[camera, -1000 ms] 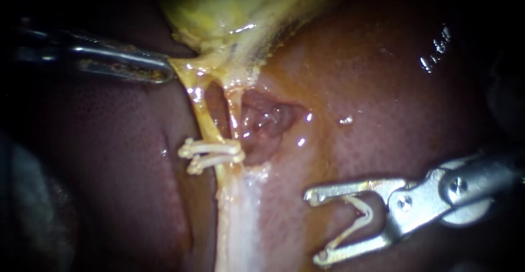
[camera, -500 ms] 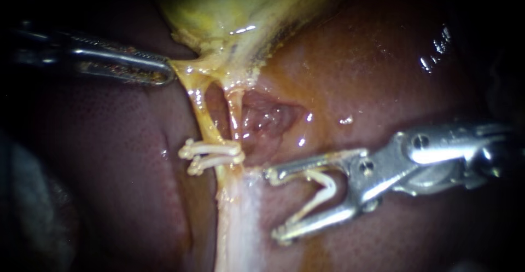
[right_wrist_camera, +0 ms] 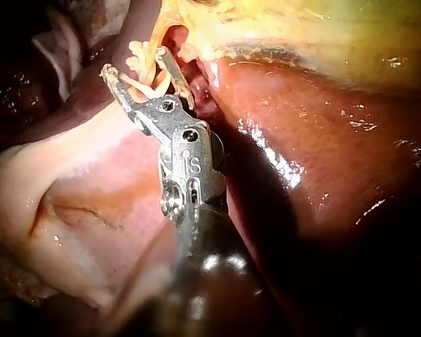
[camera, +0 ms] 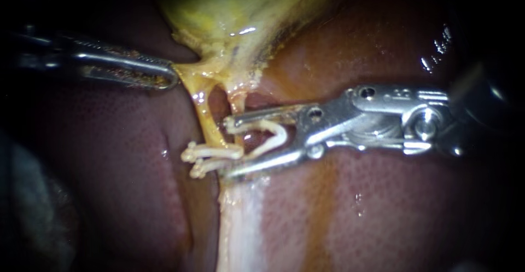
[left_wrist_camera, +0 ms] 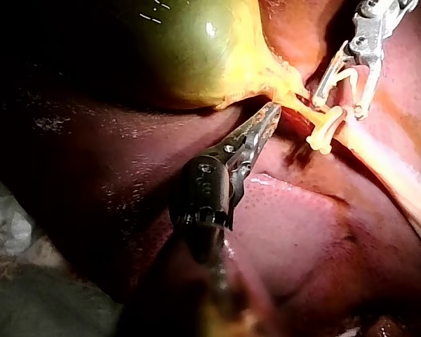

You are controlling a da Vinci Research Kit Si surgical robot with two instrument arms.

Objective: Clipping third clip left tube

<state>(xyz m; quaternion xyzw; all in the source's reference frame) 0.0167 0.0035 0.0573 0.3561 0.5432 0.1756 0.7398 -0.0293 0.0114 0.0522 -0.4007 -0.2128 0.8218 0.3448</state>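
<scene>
Carrying an open clip in wide-spread jaws, both jaws bearing on its legs: right instrument, tips at the left tube, just on the gallbladder side of the two set clips and across the right tube. Hard to tell of the left tube: fully inside the mouth, or only at its lip. To place it well — push on far enough to bring both tips past the tube's far edge, square the clip across it, and stay off the set clips. Beware catching the right tube in the same bite. Opposite, left instrument, jaws closed on the gallbladder's neck, stretching the tubes over the liver — keep that tension steady.
</scene>
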